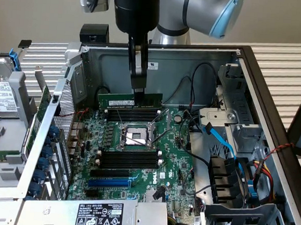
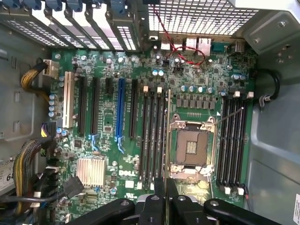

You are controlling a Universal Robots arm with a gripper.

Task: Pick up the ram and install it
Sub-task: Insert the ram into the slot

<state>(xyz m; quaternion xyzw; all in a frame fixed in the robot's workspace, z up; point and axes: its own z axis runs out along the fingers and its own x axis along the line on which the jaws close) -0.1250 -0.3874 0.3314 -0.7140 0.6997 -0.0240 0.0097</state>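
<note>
Gripper (image 1: 140, 90) clamps ram (image 1: 119, 96) edge-down above mobo (image 1: 173, 164), clear of case walls (image 1: 180, 60).

We find the motherboard (image 1: 169, 169) lying inside the open case (image 1: 196, 59).
The socket (image 1: 134, 136) sits between a near slot bank (image 1: 126, 160) and a far slot bank (image 1: 132, 114); the ram (image 1: 117, 98), clamped in the gripper (image 1: 139, 94), hangs above the far one; the power supply (image 1: 100, 218) lies nearest us.

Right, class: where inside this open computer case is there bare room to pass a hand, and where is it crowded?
Bare: the grey metal case wall, bordered by the black end effector holding the long thin green ram stick and by the looping black cables. Crowded: the corner with tangled blue and black cables at the exterior view's right.
</note>
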